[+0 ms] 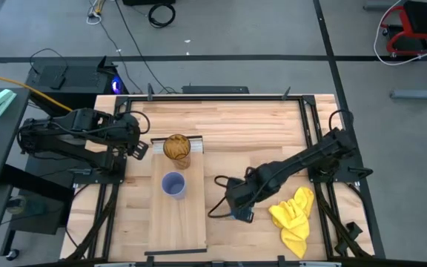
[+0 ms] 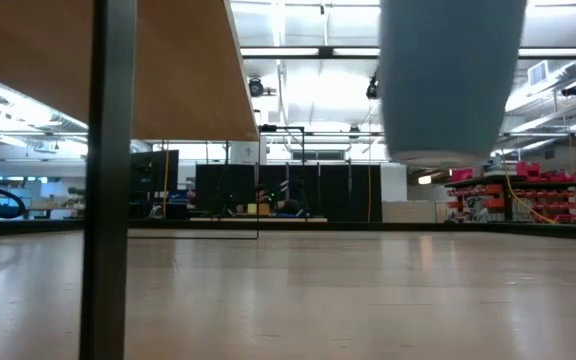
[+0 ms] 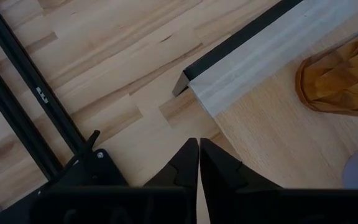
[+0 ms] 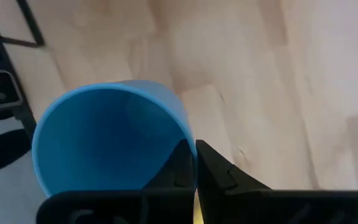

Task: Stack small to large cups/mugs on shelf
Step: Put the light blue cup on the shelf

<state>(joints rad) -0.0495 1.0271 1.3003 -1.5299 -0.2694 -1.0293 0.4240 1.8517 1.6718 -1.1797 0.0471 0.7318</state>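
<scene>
A: Where's the short bright blue plastic cup (image 4: 107, 140)?
B: Pinched by its rim in the right gripper (image 4: 194, 165) — the long pale wooden shelf (image 1: 178, 219) with the lavender cup (image 1: 173, 184) lies leftward.
A: Left gripper (image 3: 199, 163)?
B: Closed, empty, nearer the amber tumbler (image 1: 176, 148).

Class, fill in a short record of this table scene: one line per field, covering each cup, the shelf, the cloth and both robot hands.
amber tumbler: upright on the shelf, near its white-strip end
lavender cup: upright on the shelf, beside the tumbler
blue cup: off the shelf, its rim pinched by the right hand
shelf: long pale board on the table
yellow cloth: crumpled on the table, right side
left hand: shut, empty, by the shelf's corner
right hand: shut on the blue cup's rim
</scene>
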